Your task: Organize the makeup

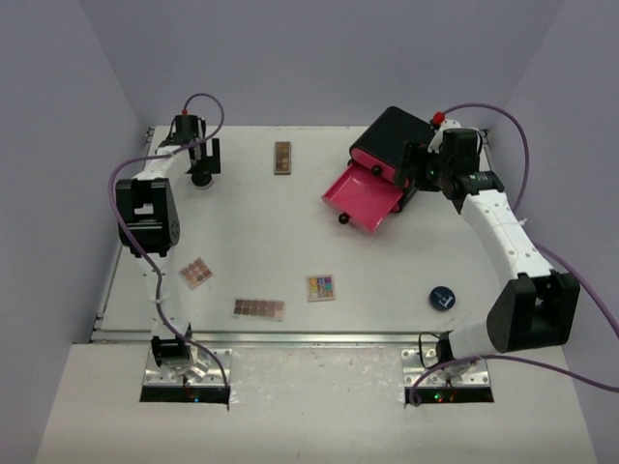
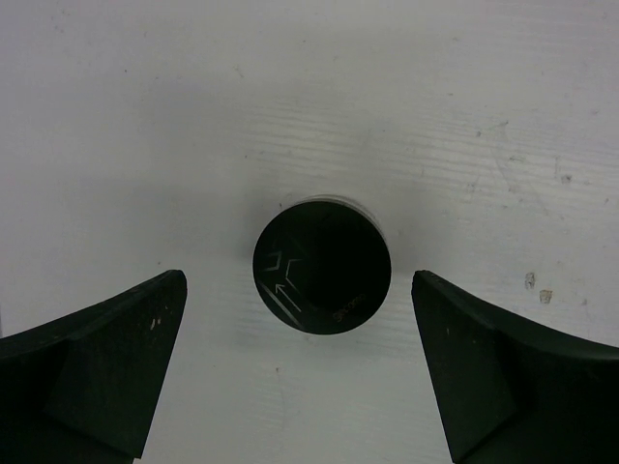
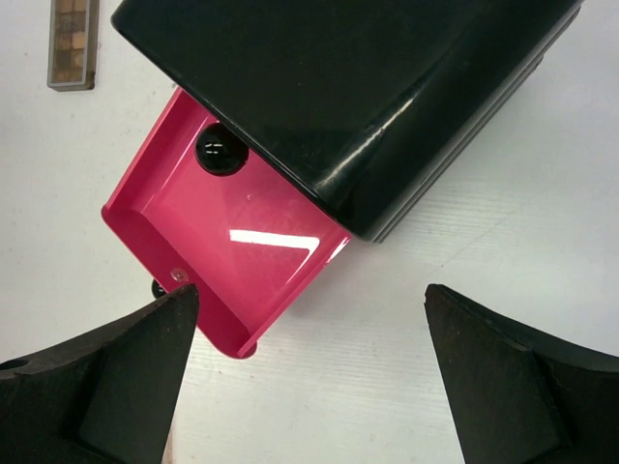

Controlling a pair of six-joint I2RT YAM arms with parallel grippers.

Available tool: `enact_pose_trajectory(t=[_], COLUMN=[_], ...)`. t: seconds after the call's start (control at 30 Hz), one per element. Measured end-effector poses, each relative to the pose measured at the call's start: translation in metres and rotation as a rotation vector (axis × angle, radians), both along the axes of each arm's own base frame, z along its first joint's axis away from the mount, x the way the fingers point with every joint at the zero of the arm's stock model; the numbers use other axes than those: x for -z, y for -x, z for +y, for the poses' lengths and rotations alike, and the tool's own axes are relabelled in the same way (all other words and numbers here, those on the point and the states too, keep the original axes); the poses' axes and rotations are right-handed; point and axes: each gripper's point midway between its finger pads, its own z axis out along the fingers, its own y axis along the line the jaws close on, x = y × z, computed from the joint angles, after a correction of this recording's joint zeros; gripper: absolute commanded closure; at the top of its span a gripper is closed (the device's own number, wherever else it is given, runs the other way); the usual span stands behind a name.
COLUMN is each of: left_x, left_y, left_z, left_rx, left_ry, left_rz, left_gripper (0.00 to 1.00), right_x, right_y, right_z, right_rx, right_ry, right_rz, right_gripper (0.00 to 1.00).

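- Left pincer [image 2: 298, 282] hung wide over round black compact [image 2: 322, 278], far left on desk [image 2: 464, 116].
- Right pincer [image 3: 311, 292] stood wide above open pink drawer [image 3: 193, 227].
- I judged this the pick-up step; next, lower and close on the compact.

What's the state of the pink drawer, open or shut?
Open: the pink drawer sticks out of the black box, its floor exposed.

white table [image 1: 251, 222] | four palettes [image 1: 281, 157] [image 1: 196, 273] [image 1: 258, 308] [image 1: 321, 287] | two compacts [image 1: 442, 298] [image 2: 322, 278] | drawer box [image 1: 392, 135]
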Motion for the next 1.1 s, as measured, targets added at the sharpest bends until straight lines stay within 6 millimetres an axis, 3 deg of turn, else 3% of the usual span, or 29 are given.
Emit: enact_pose_trajectory(t=[0.2,0.37,0.47,0.57,0.7,0.97,1.1], left_x=[-0.001,0.021,0.033,0.038,0.038,0.034,0.01], left_y=[-0.011,-0.01,-0.007,-0.005,-0.006,0.011,0.022], left_z=[-0.002,-0.003,-0.005,-0.007,-0.009,-0.031,-0.068], left_rx=[0.013,0.008,0.003,0.004,0.001,0.036,0.11], left_ry=[0.0,0.011,0.028,0.043,0.057,0.13,0.135], left_rz=[-0.04,-0.008,0.017,0.026,0.023,0.034,0.028], left_gripper=[0.06,0.2,0.33,0.55,1.0,1.0,1.0], right_x=[0.001,0.002,-0.001,-0.005,-0.012,-0.021,-0.018], right_y=[0.002,0.002,0.003,0.005,0.008,0.015,0.018], right_z=[-0.001,-0.001,-0.001,-0.001,-0.002,-0.002,-0.003], right_rx=[-0.002,-0.003,-0.003,-0.003,-0.003,-0.002,-0.002], right_ry=[0.009,0.01,0.009,0.008,0.007,0.005,0.005], right_rz=[0.001,0.002,-0.004,-0.014,-0.03,-0.057,-0.051], right_gripper=[0.01,0.01,0.01,0.01,0.01,0.01,0.01])
